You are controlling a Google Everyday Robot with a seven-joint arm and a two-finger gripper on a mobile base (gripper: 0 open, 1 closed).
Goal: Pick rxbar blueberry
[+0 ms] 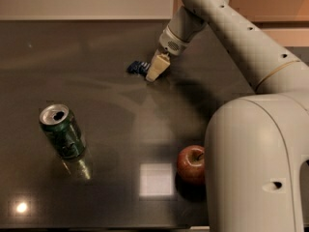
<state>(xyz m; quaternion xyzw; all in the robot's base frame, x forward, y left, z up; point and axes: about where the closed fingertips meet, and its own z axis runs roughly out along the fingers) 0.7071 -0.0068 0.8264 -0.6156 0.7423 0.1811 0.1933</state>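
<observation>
1. Up front, at the lower right of the frame, a bulky pale link of the robot's arm (256, 168) fills the corner and hides the counter behind it.
2. Just left of that link, a red apple (189, 164) sits upright on the dark, glossy counter (96, 52), its stem on top and its right side cut off by the pale link.
3. Left of the apple, a pale square patch of reflected light (156, 180) lies on the counter surface, and a small round glare spot (21, 207) shows at the lower left.
4. At the middle left, a green can (63, 132) stands on the counter with its silver top and opening visible, appearing tilted toward the upper left. Its reflection runs down below it. It is well apart from the apple and from the bar.
5. Farther back, at the upper middle of the frame, the rxbar blueberry (137, 67) lies flat on the counter, a small dark blue packet with pale marks.
6. The gripper (155, 71) is at the bar's right end, its pale tip pointing down and to the left and reaching the counter surface. It is right against the bar, but whether it is spread or closed around it cannot be told from this angle.
7. From the gripper, the arm rises to the upper right and then sweeps down the right side of the frame.
8. Farthest away, a light wall strip (87, 1) runs along the top left behind the counter's back edge.
</observation>
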